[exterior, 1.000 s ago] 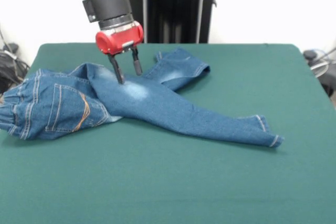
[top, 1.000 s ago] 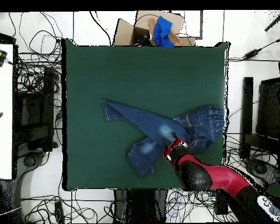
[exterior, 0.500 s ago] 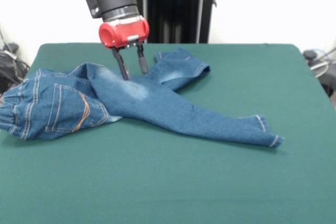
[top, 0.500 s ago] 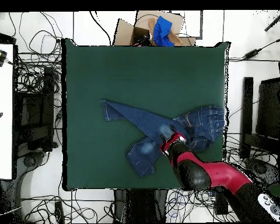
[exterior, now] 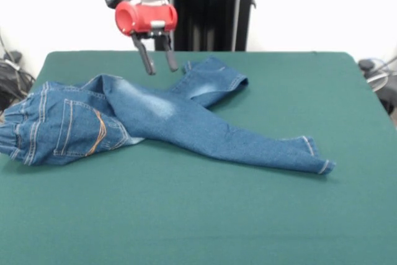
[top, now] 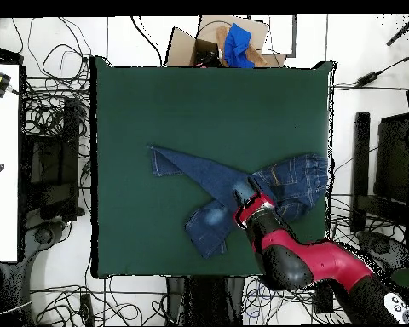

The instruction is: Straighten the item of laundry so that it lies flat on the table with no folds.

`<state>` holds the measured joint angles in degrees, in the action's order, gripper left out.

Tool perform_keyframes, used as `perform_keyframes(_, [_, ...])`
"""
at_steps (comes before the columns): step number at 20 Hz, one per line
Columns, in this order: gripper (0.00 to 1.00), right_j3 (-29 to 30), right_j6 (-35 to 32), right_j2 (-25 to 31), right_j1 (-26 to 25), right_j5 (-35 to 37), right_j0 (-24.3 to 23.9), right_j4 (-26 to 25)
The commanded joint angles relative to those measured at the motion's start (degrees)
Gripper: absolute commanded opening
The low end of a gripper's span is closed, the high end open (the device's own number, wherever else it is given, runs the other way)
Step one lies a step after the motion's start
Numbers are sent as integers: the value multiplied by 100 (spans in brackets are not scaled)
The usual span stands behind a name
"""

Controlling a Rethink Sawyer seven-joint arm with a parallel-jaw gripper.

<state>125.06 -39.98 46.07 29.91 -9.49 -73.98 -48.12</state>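
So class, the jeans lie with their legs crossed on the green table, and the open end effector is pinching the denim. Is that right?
Not quite. The jeans do lie with legs crossed on the green table, and the end effector is open, but it is not pinching the denim: the front view shows it hanging above the cloth, clear of it.

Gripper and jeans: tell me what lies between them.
Nothing. In the front view the open gripper hangs above the jeans with only air between; its fingers touch no cloth.

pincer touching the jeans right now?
Apart. In the front view the open pincer hangs above the jeans, with green table showing between its tips and the denim.
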Motion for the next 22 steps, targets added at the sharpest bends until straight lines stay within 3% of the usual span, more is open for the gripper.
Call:
perform_keyframes(1, [100, 489, -1033, 277, 90, -890, 150, -610])
perform_keyframes(4, [100, 175, -1100, -381, 74, -559, 600, -397])
perform_keyframes(5, [100, 12, -1051, -693, 157, -129, 942, -269])
perform_keyframes(7, [100, -501, -1141, -1831, 324, 1024, 1951, 234])
perform_keyframes(10, [100, -1056, -1194, -2677, 316, 2033, 2727, 598])
perform_keyframes(14, [100, -1410, -1125, -2949, 423, 2643, 2922, 812])
perform_keyframes(22, [100, -1734, -849, -2773, 732, 3467, 2963, 606])
